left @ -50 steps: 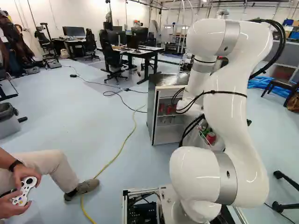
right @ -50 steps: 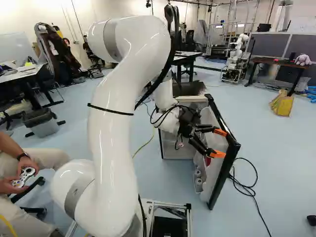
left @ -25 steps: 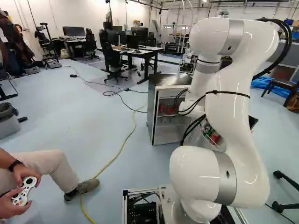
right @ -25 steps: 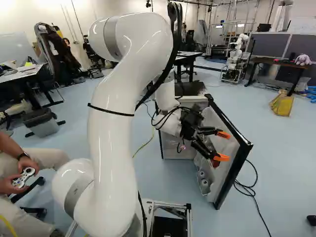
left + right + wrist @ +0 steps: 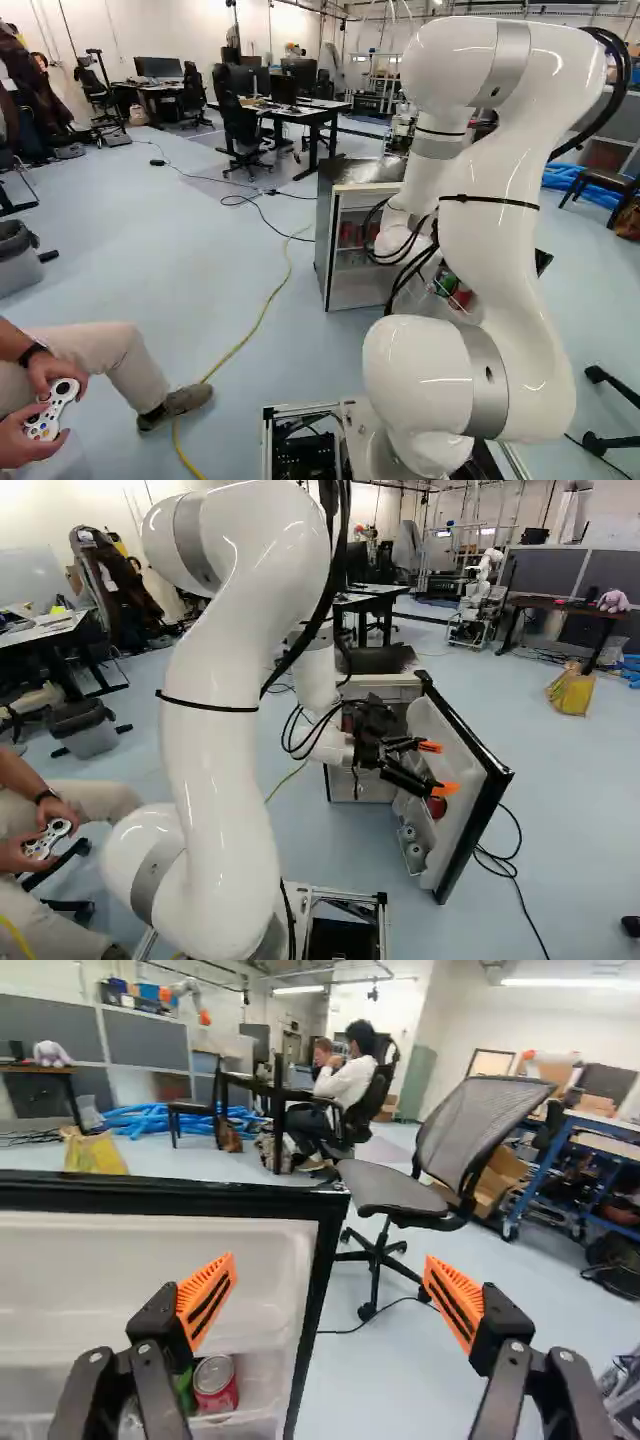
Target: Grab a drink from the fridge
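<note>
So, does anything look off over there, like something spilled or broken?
Nothing looks spilled or broken. The fridge door hangs wide open, though that suits fetching a drink. The floor looks untidy: a black cable lies loosely curled beside the door, and a yellow cable winds across, a possible trip hazard.

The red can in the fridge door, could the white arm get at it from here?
Probably yes: the gripper is open and the red can's top looks uncovered. But it sits beside one finger, not between the two, with something green close by, so the arm would likely need to shift.
</note>
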